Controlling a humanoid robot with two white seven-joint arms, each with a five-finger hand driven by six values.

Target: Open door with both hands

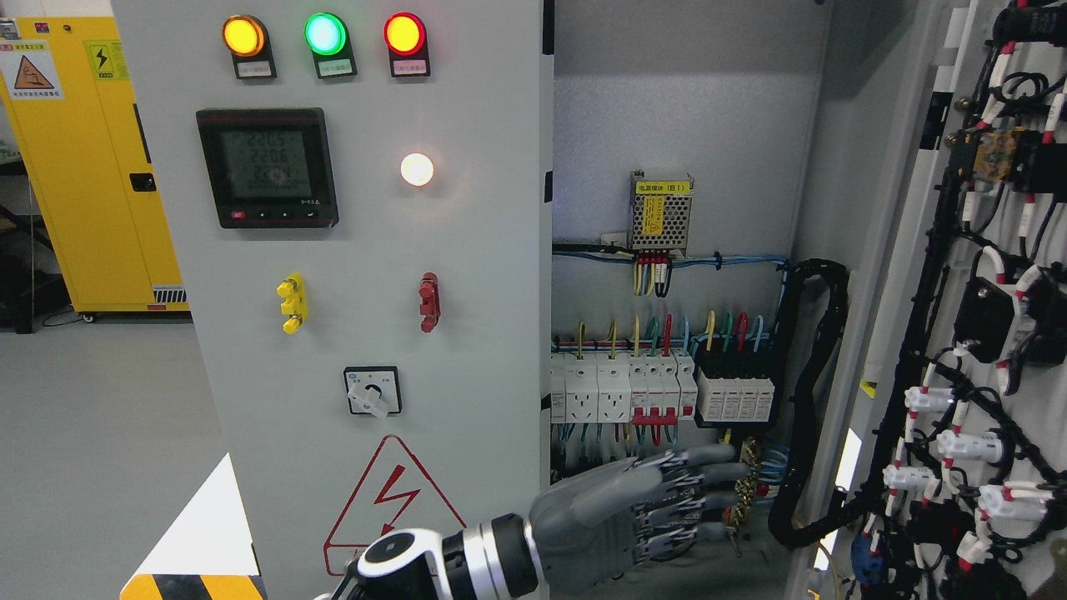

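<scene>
- Left hand [642, 508]: grey, arm entering at the bottom edge left of middle; fingers [708, 477] extended and relaxed, holding nothing, reaching into the cabinet opening in front of the lower wiring.
- Right door [959, 317]: swung wide open at the picture's right, inner face showing black cable looms and white connectors.
- Left door [467, 250]: closed, grey panel; carries orange, green and red indicator lamps [325, 35], a digital meter [268, 167], a lit white lamp [417, 169], a rotary switch [373, 392].
- Cabinet interior: circuit breakers [621, 387], power supply module [660, 212].
- Yellow cabinet [92, 167]: background, far left.
</scene>
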